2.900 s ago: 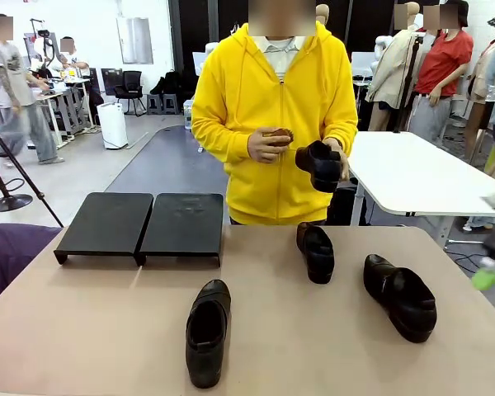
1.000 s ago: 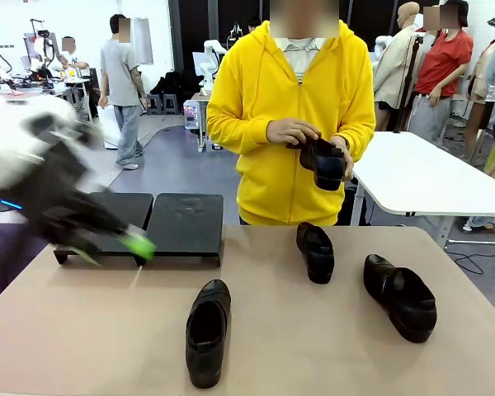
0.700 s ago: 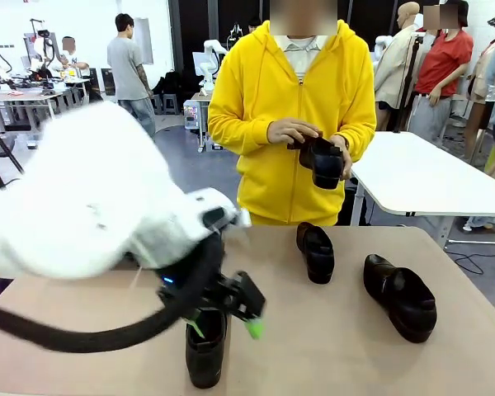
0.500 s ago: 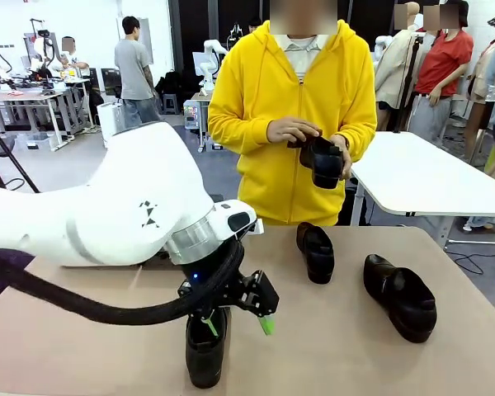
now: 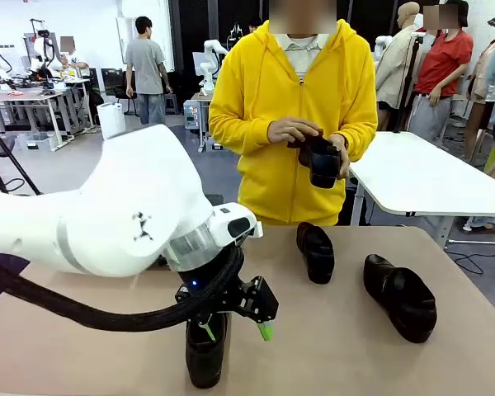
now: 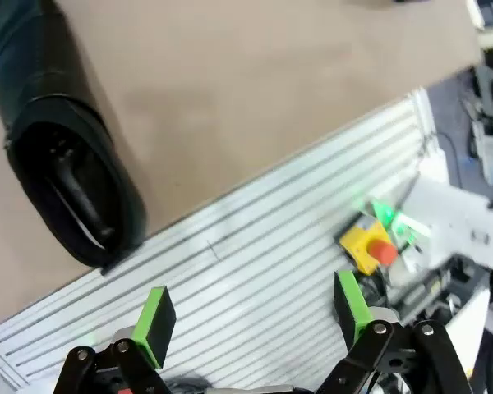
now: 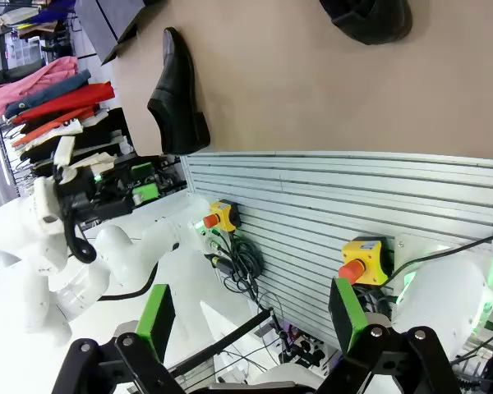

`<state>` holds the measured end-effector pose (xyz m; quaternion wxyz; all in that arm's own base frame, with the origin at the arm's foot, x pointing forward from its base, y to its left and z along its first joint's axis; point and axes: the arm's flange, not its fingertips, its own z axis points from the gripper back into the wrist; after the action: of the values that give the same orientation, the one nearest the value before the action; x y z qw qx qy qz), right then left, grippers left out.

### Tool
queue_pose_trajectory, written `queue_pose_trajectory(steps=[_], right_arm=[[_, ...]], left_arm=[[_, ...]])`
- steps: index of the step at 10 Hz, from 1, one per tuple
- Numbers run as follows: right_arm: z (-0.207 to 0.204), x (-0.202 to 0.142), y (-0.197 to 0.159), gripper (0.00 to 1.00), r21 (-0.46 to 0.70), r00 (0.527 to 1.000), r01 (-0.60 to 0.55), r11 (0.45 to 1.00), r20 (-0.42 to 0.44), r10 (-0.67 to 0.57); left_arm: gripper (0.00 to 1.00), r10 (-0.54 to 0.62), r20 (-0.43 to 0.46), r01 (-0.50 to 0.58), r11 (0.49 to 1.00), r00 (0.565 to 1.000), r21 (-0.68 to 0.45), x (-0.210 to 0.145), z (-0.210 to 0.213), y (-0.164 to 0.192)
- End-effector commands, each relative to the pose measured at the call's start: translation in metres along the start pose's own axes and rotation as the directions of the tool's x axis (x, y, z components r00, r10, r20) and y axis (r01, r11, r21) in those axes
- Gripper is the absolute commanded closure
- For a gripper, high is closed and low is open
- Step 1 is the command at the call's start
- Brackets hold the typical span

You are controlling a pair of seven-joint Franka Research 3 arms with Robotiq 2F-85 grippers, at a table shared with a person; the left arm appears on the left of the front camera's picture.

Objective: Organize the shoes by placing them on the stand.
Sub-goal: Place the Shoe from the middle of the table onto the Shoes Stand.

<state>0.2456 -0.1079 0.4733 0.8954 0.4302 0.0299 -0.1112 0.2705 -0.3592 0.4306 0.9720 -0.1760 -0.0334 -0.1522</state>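
Three black shoes lie on the tan table: a near shoe [image 5: 205, 356], a middle shoe [image 5: 315, 252] and a right shoe [image 5: 400, 297]. The person in yellow holds another shoe [image 5: 320, 161] in both hands. My left gripper [image 5: 236, 331] hangs open just above the near shoe, one green pad over its opening and the other to its right. In the left wrist view that shoe [image 6: 62, 164] lies up and left of the open left gripper [image 6: 253, 313]. The stand [image 5: 216, 200] is almost wholly hidden behind my left arm. My right gripper [image 7: 251, 316] is open, well back from the table.
The table's front edge carries a ribbed aluminium strip [image 6: 255, 246] with a yellow stop button [image 6: 370, 246]. A white table [image 5: 421, 177] stands behind the person at right. Bare tabletop lies between the near shoe and the right shoe.
My left arm has swung in from the left, past the stand, to a spot over the near shoe, and sank a long way. The shoes on the table and the person's shoe stayed put.
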Motion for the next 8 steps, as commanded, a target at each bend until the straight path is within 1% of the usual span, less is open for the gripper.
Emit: queue_pose_trajectory(steps=[1,2,3,5,8], right_arm=[[0.004,-0.001,-0.003,0.00,-0.003,1.000,-0.024,1.000,-0.007,0.024],[0.004,-0.001,-0.003,0.00,-0.003,1.000,-0.024,1.000,-0.007,0.024],[0.004,-0.001,-0.003,0.00,-0.003,1.000,-0.024,1.000,-0.007,0.024],[0.004,-0.001,-0.003,0.00,-0.003,1.000,-0.024,1.000,-0.007,0.024],[0.004,-0.001,-0.003,0.00,-0.003,1.000,-0.024,1.000,-0.007,0.024]], left_arm=[[0.00,0.083,0.050,-0.087,0.991,0.995,0.103,0.018,-0.024,-0.003],[0.00,0.127,0.081,-0.139,0.979,0.989,0.151,0.023,-0.034,-0.002],[0.00,0.139,0.094,-0.152,0.976,0.986,0.154,0.028,-0.042,0.001],[0.00,0.171,0.148,-0.196,0.966,0.974,0.169,0.035,-0.054,0.010],[0.00,0.225,0.154,-0.255,0.942,0.962,0.217,0.045,-0.078,0.020]])
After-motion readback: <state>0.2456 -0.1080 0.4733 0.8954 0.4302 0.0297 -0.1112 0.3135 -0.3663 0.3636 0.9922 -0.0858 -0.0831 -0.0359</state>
